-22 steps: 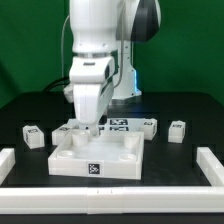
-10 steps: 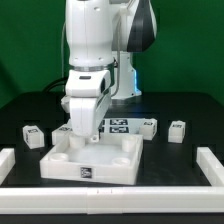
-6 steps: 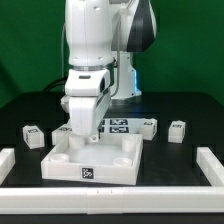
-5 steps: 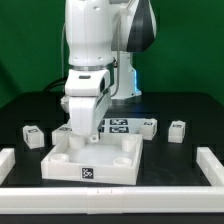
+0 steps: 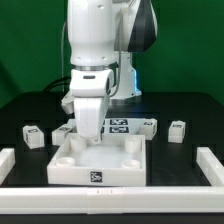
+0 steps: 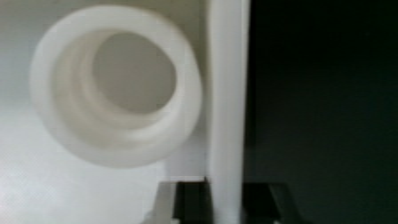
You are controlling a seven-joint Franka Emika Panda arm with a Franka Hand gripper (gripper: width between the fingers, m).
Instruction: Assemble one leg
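The large white square panel (image 5: 120, 168) with corner sockets lies on the dark table. My gripper (image 5: 90, 138) stands at its rear edge, toward the exterior view's left, shut on the raised rim. In the wrist view the gripper (image 6: 224, 203) has one dark finger on each side of the white rim (image 6: 228, 90), beside a round corner socket (image 6: 116, 95). Small white legs with marker tags lie loose: one at the left (image 5: 30, 135), one behind the panel (image 5: 63, 130), one at the right (image 5: 177, 130), one by the marker board (image 5: 149, 126).
The marker board (image 5: 118, 125) lies behind the panel. White rails stand at the table's left (image 5: 10, 160) and right (image 5: 210, 165) and along the front (image 5: 110, 203). The arm's white body rises above the panel's rear.
The gripper and the panel it holds have shifted a little toward the exterior view's right in the last half second. The loose legs have not moved.
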